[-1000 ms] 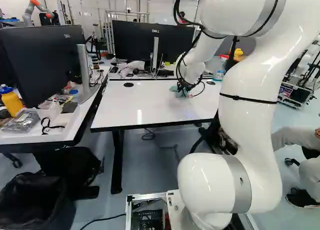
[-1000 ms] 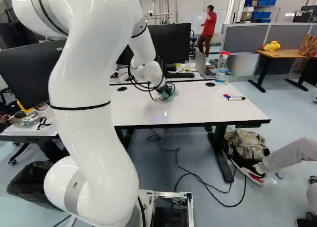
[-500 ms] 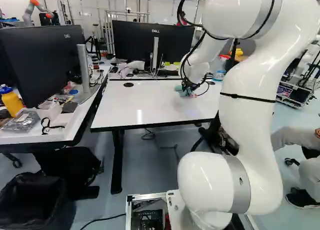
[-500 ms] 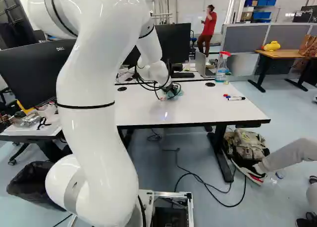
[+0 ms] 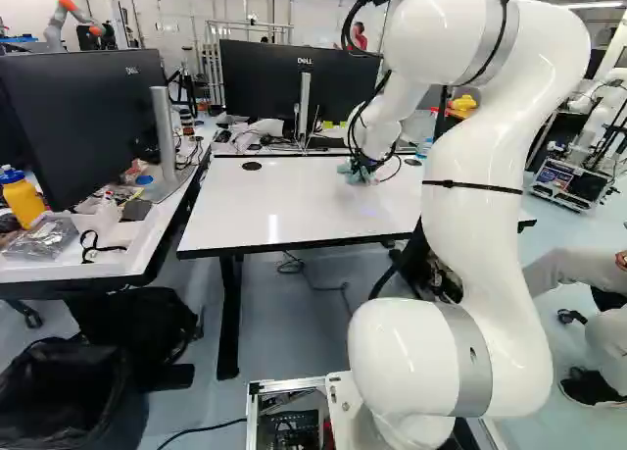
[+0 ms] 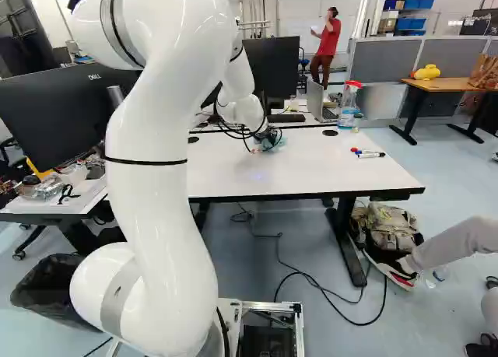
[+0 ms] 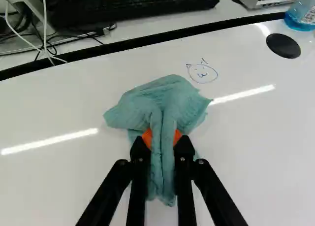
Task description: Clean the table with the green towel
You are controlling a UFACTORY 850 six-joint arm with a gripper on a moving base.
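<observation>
White arm's point(image 6: 159, 209) pincer point(image 6: 268, 137) clamps the green towel point(image 7: 167, 100) from both sides – cloth bunched on the white worktop point(image 6: 327, 170), nr a blue cat-face doodle point(image 7: 202, 73). Spray bottle point(image 6: 348, 104) at worktop's far edge; markers point(image 6: 369, 154) at R – right base view.

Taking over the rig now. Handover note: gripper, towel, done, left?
Gripper: shut on the bunched green cloth towel.
Towel: at the white rectangular table, seemingly touching its top.
Done: towel gripped; can't tell how much is wiped.
Left: blue-line cat-face doodle, just ahead of the towel, likely next. Slim coloured markers lie at the table's right in the right base view.
</observation>
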